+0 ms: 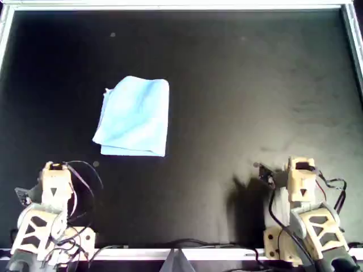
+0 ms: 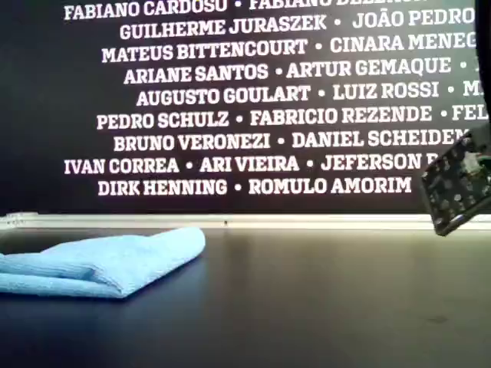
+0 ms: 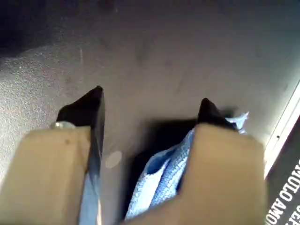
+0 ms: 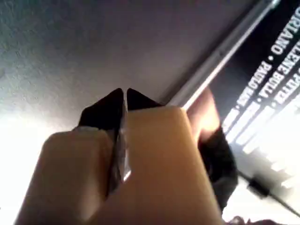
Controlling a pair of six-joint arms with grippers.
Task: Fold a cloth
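Observation:
The light blue cloth [image 1: 136, 116] lies doubled over on the black table [image 1: 244, 85], left of centre in the overhead view, with stacked layers showing along its near edge. It rests low at the exterior view's left [image 2: 107, 261]. My left gripper [image 1: 54, 167] sits near the table's front edge at the overhead view's left, well short of the cloth. Its jaws stand open and empty [image 3: 150, 101], and the cloth [image 3: 159, 183] shows beyond them, partly hidden by one finger. My right gripper [image 1: 300, 164] sits at the overhead view's lower right, its fingertips pressed together [image 4: 124, 91] on nothing.
A white rail [image 1: 181, 7] frames the table's far and side edges. A dark banner with white names [image 2: 253, 100] rises behind the table. A small circuit board [image 2: 456, 188] on an arm juts in at the exterior view's right. Cables [image 1: 187, 245] run along the front edge.

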